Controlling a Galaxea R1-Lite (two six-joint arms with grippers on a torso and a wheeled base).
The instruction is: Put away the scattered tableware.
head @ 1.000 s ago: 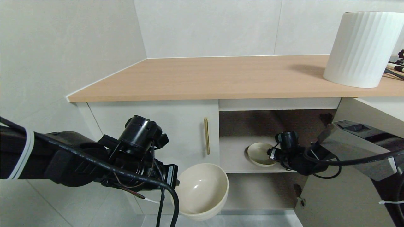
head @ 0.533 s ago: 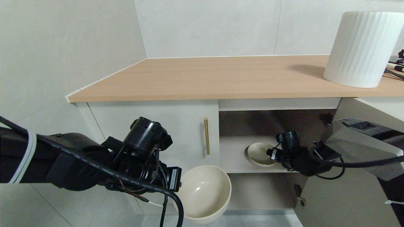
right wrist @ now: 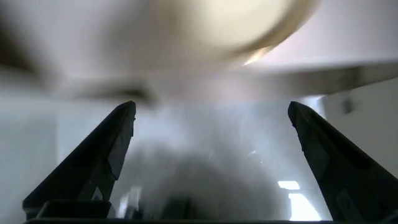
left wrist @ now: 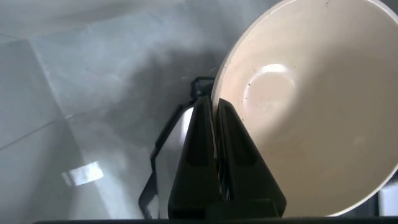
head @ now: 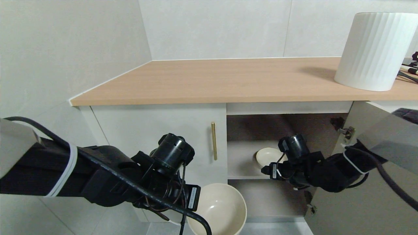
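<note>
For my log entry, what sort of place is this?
Probably a home kitchen: a wooden countertop against tiled walls, an open cabinet below it, and a small bowl on the cabinet shelf.

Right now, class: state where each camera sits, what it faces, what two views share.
Head: on the head, looking down at the cabinet; left gripper and right gripper show.
Left wrist: faces the large bowl clamped by the left gripper.
Right wrist: faces the small bowl past the open right gripper.
Head and left wrist share the large bowl.
</note>
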